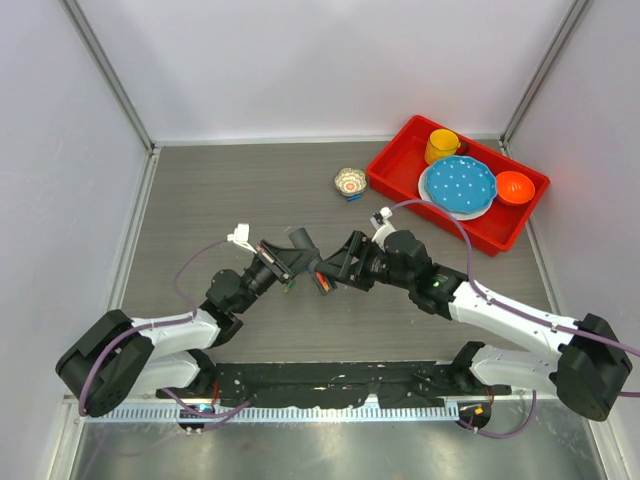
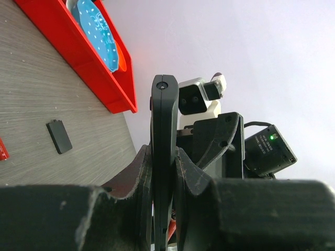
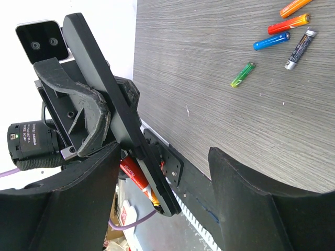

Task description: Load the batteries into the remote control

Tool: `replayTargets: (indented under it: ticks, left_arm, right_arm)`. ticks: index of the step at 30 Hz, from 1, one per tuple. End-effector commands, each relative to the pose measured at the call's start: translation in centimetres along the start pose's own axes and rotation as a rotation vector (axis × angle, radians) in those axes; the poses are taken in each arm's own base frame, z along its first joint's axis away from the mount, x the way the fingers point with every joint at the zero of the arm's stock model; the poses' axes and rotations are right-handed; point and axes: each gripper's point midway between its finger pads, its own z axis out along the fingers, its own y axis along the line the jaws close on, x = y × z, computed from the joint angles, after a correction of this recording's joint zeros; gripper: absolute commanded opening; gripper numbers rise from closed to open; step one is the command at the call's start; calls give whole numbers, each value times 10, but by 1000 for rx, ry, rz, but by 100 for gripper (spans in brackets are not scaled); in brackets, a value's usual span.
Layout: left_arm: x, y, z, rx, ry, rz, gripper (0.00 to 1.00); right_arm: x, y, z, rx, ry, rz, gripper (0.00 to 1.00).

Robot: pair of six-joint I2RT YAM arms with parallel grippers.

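Right gripper (image 3: 163, 154) fingers loom closest, spread wide, nothing between them. Left gripper (image 2: 163, 162) clamped on remote control (image 3: 94, 57), held off table (image 3: 209, 78), steeply tilted. Red battery (image 3: 137, 179) sits in recess at low end. Spare batteries (image 3: 270, 42) lie loose on table, well apart from remote. Risk: push on red cell levers remote round in pinch; half-seated cell pops out, drops. Spares likely roll if nudged.

Plate (image 1: 460, 187) inside the tray (image 1: 392, 165) at far right of the table (image 1: 220, 200); small bowl (image 1: 349, 182) just left.
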Motion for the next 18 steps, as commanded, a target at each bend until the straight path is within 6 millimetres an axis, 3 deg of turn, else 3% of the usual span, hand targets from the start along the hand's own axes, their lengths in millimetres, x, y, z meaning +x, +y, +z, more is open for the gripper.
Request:
replayTargets:
  ticks: [1,18]
  left_arm:
    - [-22,-48,7,147,-87,12,0]
    - [-25,-54,8,161,-97,18,0]
  right_arm:
    - [7,-7,-4,9,17,-3,72]
    - [11,-12,-2,7,27,12,70]
